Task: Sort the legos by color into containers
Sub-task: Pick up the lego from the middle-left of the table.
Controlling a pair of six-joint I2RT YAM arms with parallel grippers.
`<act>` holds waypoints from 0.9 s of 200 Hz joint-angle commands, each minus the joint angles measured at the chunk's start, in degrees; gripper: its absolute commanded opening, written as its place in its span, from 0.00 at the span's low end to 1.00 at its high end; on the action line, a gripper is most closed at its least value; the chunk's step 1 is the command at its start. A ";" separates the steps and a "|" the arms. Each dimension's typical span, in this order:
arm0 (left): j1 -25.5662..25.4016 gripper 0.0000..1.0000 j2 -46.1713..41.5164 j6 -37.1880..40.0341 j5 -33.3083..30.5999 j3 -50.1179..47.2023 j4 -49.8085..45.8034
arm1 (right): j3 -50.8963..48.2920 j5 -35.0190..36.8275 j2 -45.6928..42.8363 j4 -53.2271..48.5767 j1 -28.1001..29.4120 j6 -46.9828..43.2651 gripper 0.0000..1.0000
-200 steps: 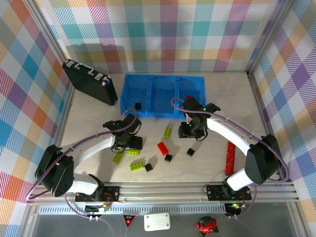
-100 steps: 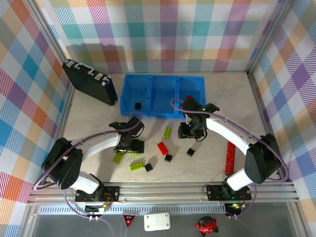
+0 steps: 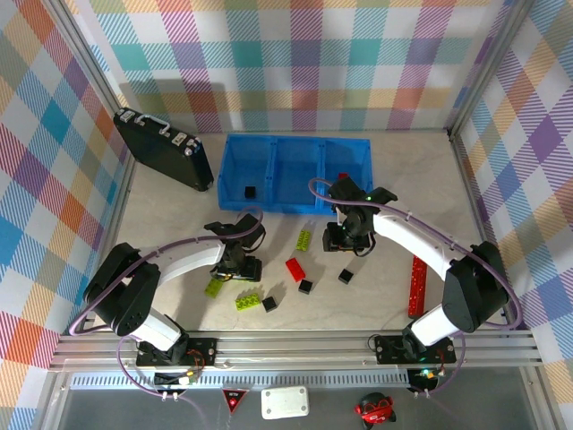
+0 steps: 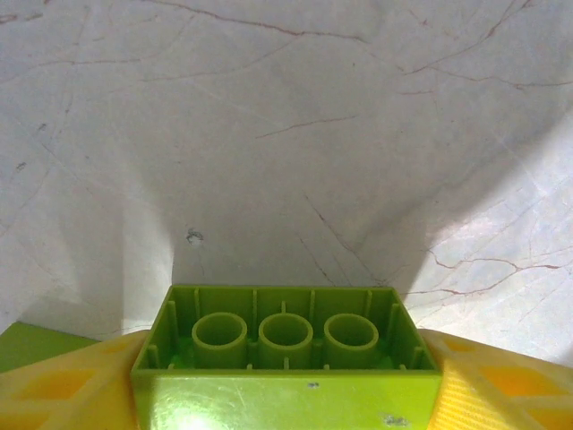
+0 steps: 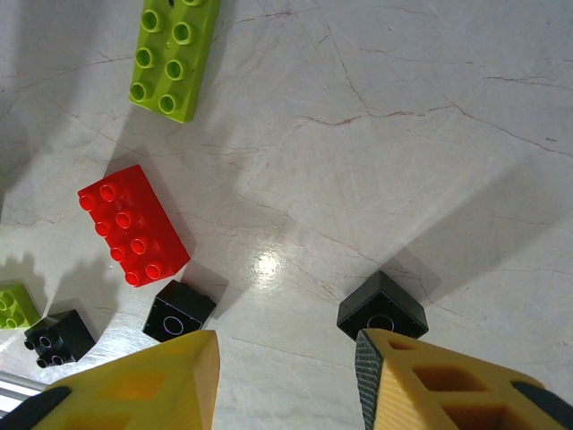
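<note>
In the left wrist view a lime-green lego (image 4: 286, 394) lies between my yellow fingers (image 4: 63, 385), hollow underside toward the camera, and my left gripper (image 4: 285, 340) is closing on its two ends. From above, that left gripper (image 3: 240, 266) sits low over the table's left-middle. My right gripper (image 3: 346, 240) hovers open over bare table, and a black cube (image 5: 382, 309) lies just beyond its right fingertip (image 5: 394, 376). A red lego (image 5: 132, 224), another green lego (image 5: 175, 54) and a second black cube (image 5: 179, 310) lie to its left. The blue containers (image 3: 294, 143) stand at the back.
Two more green legos (image 3: 215, 287) (image 3: 248, 300) and a black cube (image 3: 269, 305) lie near the front. Inside the containers are a black cube (image 3: 250, 191) and a red piece (image 3: 342, 176). A black case (image 3: 164, 148) leans at the back left, and a long red stick (image 3: 417, 285) lies at the right.
My left gripper has shifted slightly toward the front, and its fingers have closed in on the green lego. The right arm has not moved.
</note>
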 commanded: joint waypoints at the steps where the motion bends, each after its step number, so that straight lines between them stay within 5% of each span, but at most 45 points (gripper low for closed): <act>1: -0.78 0.68 0.89 0.65 -0.94 1.28 -1.75 | 0.01 -0.24 0.58 -0.42 0.62 0.46 0.46; 180: -0.81 0.66 4.81 2.96 -2.97 17.94 -6.04 | -2.99 0.46 -2.53 -1.11 0.79 1.44 0.45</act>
